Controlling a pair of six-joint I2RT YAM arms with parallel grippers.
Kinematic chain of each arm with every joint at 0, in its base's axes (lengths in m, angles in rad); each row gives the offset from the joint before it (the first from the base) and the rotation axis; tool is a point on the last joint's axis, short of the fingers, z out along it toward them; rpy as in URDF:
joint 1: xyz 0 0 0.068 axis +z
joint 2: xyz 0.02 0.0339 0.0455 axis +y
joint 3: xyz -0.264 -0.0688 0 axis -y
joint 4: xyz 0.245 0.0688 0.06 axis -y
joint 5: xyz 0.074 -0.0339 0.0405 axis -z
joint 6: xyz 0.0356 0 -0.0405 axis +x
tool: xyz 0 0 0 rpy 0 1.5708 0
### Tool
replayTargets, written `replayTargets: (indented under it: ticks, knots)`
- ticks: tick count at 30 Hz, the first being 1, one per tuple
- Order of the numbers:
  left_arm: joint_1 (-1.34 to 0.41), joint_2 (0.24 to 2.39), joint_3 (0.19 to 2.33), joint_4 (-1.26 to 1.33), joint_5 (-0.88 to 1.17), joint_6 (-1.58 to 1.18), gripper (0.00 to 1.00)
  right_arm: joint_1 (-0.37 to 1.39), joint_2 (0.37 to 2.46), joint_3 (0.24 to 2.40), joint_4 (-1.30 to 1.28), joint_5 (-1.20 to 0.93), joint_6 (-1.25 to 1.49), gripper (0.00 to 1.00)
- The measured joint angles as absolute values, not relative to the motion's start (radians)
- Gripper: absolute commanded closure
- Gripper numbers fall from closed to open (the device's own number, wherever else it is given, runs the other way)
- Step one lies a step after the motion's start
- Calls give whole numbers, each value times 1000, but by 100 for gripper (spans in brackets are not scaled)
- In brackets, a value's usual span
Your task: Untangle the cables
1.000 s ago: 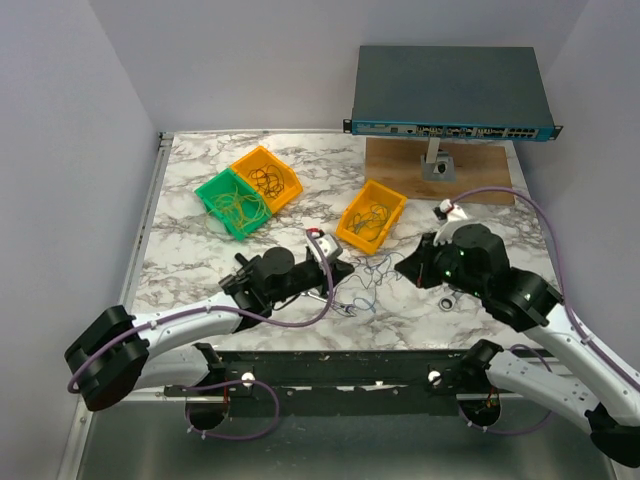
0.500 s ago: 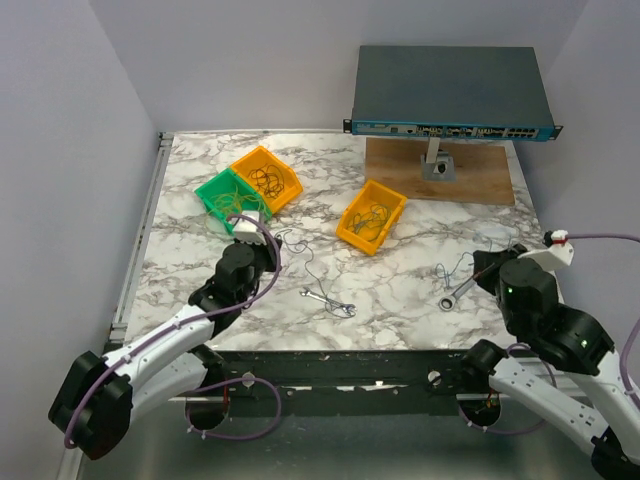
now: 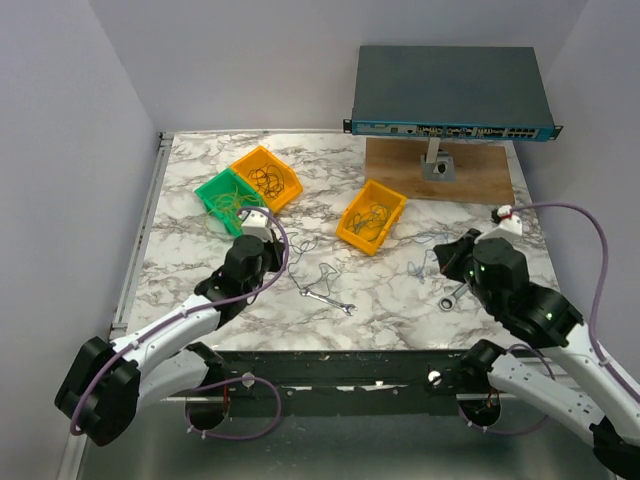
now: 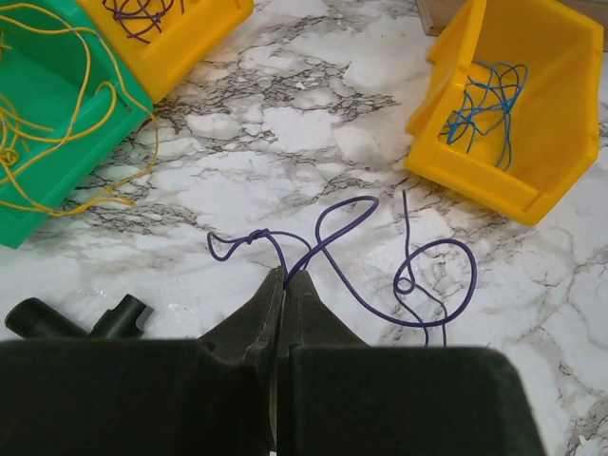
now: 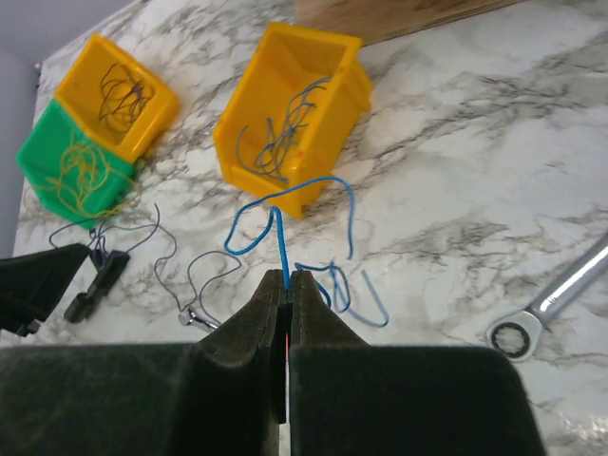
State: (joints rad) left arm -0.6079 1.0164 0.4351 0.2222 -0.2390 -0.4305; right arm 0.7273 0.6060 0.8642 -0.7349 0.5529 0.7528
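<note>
My left gripper (image 4: 283, 275) is shut on a thin purple wire (image 4: 342, 214), which loops loosely over the marble table ahead of it. In the top view this gripper (image 3: 275, 255) sits left of centre, with the wire (image 3: 325, 272) trailing to its right. My right gripper (image 5: 286, 275) is shut on a thin blue wire (image 5: 285, 237), which curls in loops just past the jaws. In the top view this gripper (image 3: 445, 257) is right of centre, with the blue wire (image 3: 420, 265) at its tip. The two wires lie apart.
A green bin (image 3: 215, 187) of yellow wires and a yellow bin (image 3: 285, 172) of dark wires stand at the back left. Another yellow bin (image 3: 392, 205) holds blue wires. A wrench (image 3: 455, 295) and a smaller wrench (image 3: 325, 297) lie on the table. A network switch (image 3: 450, 95) stands over a wooden board (image 3: 400, 165).
Both grippers were together at a tangle in the middle. They pulled apart, each holding a wire. The right gripper has since come back a little to the left.
</note>
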Motion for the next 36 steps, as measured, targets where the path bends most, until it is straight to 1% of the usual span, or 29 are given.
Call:
replayTargets:
  ticks: [6, 13, 23, 36]
  knots:
    - [-608, 957, 431, 220, -233, -427, 100, 727, 740, 865, -540, 419, 650, 99]
    - [-608, 946, 431, 220, -224, -423, 100, 727, 958, 921, -352, 393, 558, 99]
    - [-608, 944, 431, 219, -219, -415, 100, 727, 1213, 963, -146, 461, 453, 99]
    - [-608, 943, 430, 219, -205, -411, 100, 727, 1383, 973, 22, 619, 365, 99]
